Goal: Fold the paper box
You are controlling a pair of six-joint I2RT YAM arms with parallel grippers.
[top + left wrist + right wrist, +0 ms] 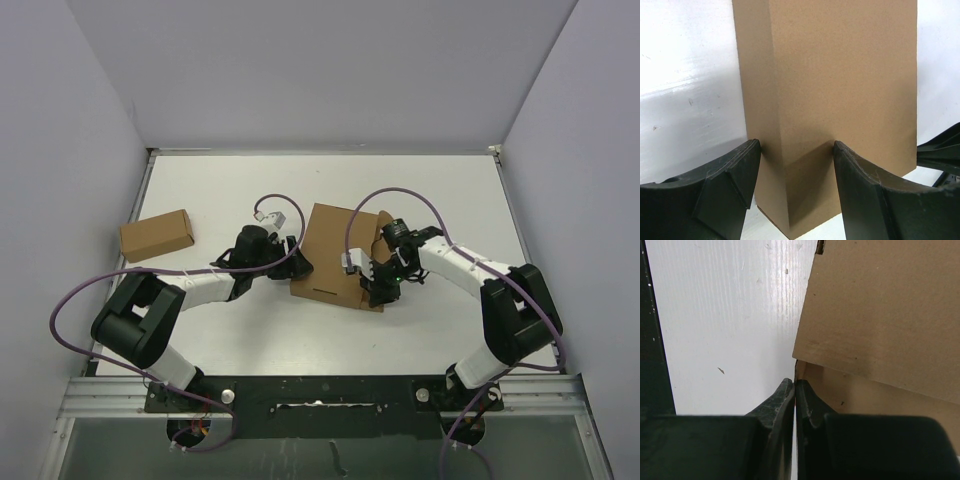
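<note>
The paper box lies mid-table as a brown cardboard shape, partly folded, with a raised flap on its right side. My left gripper is at the box's left edge. In the left wrist view its jaws straddle a folded corner ridge of the paper box, and both fingers press against the cardboard. My right gripper sits at the box's right front side, jaws together. In the right wrist view the right gripper's tips meet the corner of a flap of the box; whether cardboard is pinched does not show.
A much smaller brown cardboard box lies at the left of the white table. Purple cables loop over both arms. Grey walls close in the table on three sides.
</note>
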